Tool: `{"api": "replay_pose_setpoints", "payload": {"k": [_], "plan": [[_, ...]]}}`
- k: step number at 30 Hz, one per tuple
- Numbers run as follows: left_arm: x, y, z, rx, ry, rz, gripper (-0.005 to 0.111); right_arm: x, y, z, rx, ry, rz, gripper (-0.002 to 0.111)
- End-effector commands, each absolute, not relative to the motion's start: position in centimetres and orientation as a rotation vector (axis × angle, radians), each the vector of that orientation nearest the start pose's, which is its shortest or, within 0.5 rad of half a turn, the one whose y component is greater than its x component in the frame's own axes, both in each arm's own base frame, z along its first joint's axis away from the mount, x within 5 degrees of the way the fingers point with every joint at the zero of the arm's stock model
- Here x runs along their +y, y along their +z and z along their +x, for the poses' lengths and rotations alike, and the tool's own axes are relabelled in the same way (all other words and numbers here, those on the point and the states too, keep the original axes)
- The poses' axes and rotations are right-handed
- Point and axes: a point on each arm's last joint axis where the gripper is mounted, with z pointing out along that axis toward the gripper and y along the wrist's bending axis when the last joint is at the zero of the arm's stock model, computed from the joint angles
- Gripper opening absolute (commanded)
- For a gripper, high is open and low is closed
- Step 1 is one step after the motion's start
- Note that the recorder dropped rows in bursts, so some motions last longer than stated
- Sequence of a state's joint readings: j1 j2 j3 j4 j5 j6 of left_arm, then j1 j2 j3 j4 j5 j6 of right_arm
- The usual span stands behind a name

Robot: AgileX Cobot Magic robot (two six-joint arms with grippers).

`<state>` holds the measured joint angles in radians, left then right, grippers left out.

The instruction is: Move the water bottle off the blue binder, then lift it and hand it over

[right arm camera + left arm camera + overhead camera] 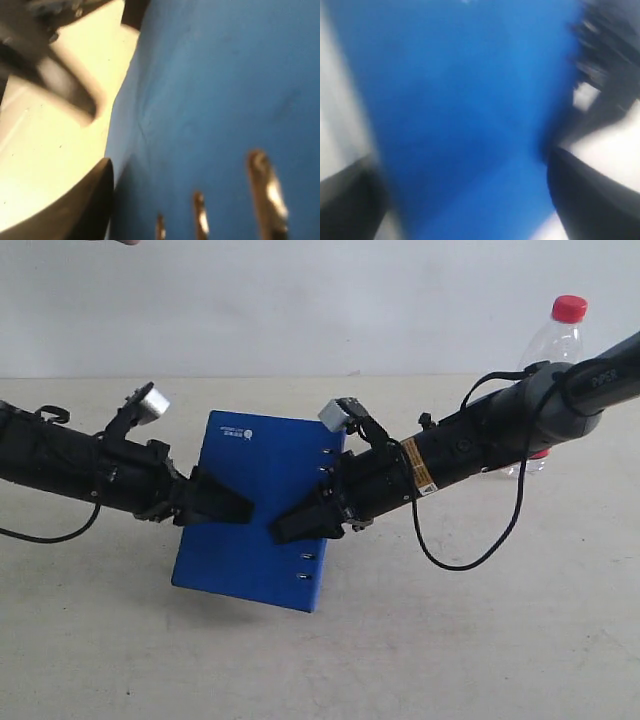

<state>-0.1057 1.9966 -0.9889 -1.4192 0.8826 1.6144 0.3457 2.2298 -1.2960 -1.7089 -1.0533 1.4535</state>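
Two claws at blue binder [262, 465], tilted up over counter [480, 640] middle: left claw [235, 508] at plain edge, fingers [590, 200] apart; right claw [290, 527] at slotted edge. Clenched or released: left released, right cannot tell, blurred. Water bottle [562, 340] upright near far right edge.

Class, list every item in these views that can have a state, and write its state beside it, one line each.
water bottle: upright on the table, red cap on, off the binder.
blue binder: closed, tilted, an end effector at each side.
left end effector: at the binder's edge opposite the rings; open.
right end effector: at the binder's ringed edge; open or shut unclear.
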Motion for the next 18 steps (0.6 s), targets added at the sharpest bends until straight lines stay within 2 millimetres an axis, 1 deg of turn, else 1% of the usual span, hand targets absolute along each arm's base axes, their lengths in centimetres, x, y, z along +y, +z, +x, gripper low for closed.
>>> {"api": "replay_pose_setpoints", "payload": {"k": [1,3,4,6,7,8,9,10,11,12,13,14,15,16,17,18], "plan": [[-8.1,12.0,36.0,2.424,-0.657,0.415,0.063,21.3,11.3,35.6,2.022,1.322,-1.188,0.000],[-7.0,12.4,36.6,2.436,-0.492,0.327,0.044,21.3,11.3,35.6,2.024,1.319,-1.191,0.000],[-6.7,12.7,36.7,2.431,-0.449,0.313,0.034,21.2,11.3,35.6,2.025,1.315,-1.192,0.000],[-6.4,13.5,36.8,2.406,-0.393,0.318,0.009,21.2,11.2,35.6,2.029,1.305,-1.201,0.000],[-6.4,14.2,36.7,2.383,-0.378,0.353,0.005,21.2,11.2,35.6,2.030,1.292,-1.213,0.000],[-6.4,15.6,36.6,2.340,-0.360,0.386,0.004,21.1,11.4,35.8,2.037,1.246,-1.204,0.000],[-6.5,16.4,36.5,2.316,-0.355,0.394,0.004,21.0,11.6,35.9,2.040,1.220,-1.199,0.000],[-6.4,18.0,36.3,2.273,-0.336,0.388,0.004,21.0,12.5,36.0,2.022,1.185,-1.203,0.000],[-6.2,19.0,36.1,2.248,-0.318,0.382,0.004,21.0,13.2,36.0,2.007,1.175,-1.205,0.000],[-5.9,20.6,35.5,2.212,-0.295,0.323,0.004,21.0,14.7,35.9,1.970,1.153,-1.212,0.000],[-5.6,21.4,35.0,2.196,-0.286,0.277,0.004,21.0,15.6,35.9,1.949,1.143,-1.216,0.000],[-5.0,22.3,33.9,2.181,-0.242,0.195,0.004,21.0,17.0,35.6,1.905,1.120,-1.236,0.000],[-4.3,22.8,32.3,2.178,-0.173,0.146,0.004,21.1,18.0,34.8,1.851,1.100,-1.281,0.000],[-3.9,22.9,31.5,2.178,-0.104,0.127,0.004,21.4,18.3,34.1,1.824,1.088,-1.314,0.000],[-3.5,23.0,29.9,2.179,-0.007,0.110,0.004,22.0,18.7,33.1,1.804,1.071,-1.348,0.000],[-3.2,23.1,28.8,2.174,0.060,0.107,0.004,22.6,19.0,32.3,1.795,1.041,-1.370,0.000]]}}
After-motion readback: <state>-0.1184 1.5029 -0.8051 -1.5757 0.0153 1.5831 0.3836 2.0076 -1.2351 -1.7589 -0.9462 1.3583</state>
